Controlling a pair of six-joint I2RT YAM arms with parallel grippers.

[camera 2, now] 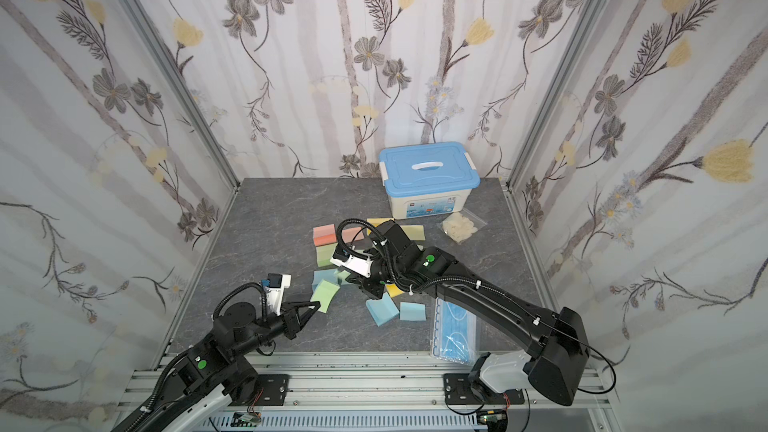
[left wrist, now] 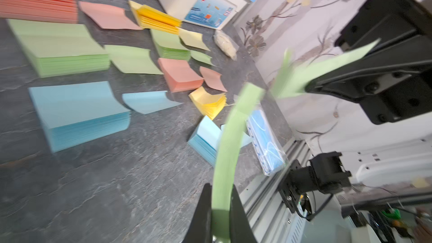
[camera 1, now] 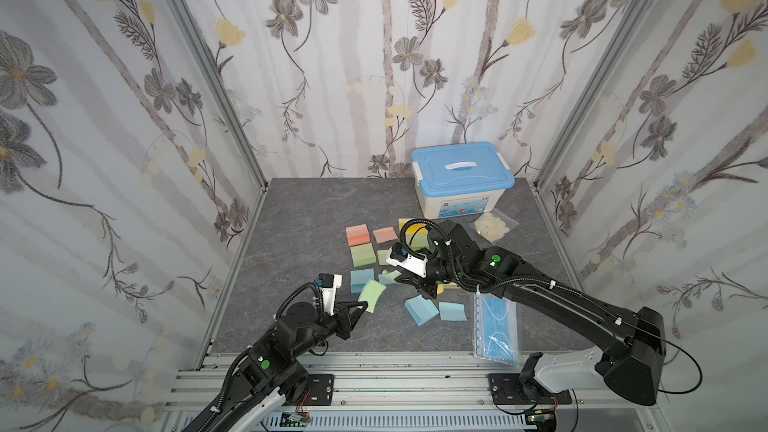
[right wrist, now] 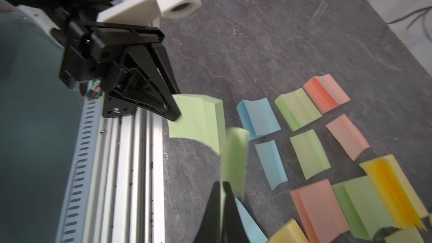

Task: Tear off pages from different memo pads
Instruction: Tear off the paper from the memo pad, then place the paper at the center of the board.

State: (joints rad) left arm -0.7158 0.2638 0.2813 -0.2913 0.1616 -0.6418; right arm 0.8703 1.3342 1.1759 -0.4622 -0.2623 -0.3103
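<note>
Several memo pads lie in rows mid-table: a pink pad (camera 1: 357, 234), a green pad (camera 1: 362, 254) and a blue pad (camera 1: 361, 279). Loose pages lie beside them, such as a pink page (camera 1: 385, 234) and a blue page (camera 1: 452, 311). My left gripper (camera 1: 365, 305) (left wrist: 221, 190) is shut on a green memo pad held above the table. My right gripper (right wrist: 222, 183) (camera 2: 353, 280) is shut on a thin, blurred green page right next to that pad. Whether page and pad still join is blurred.
A blue-lidded storage box (camera 1: 461, 172) stands at the back right. Beside it lies a clear bag of white pieces (camera 1: 492, 226). A bag of blue face masks (camera 1: 496, 330) sits at the front right by the aluminium rail (camera 1: 374, 376).
</note>
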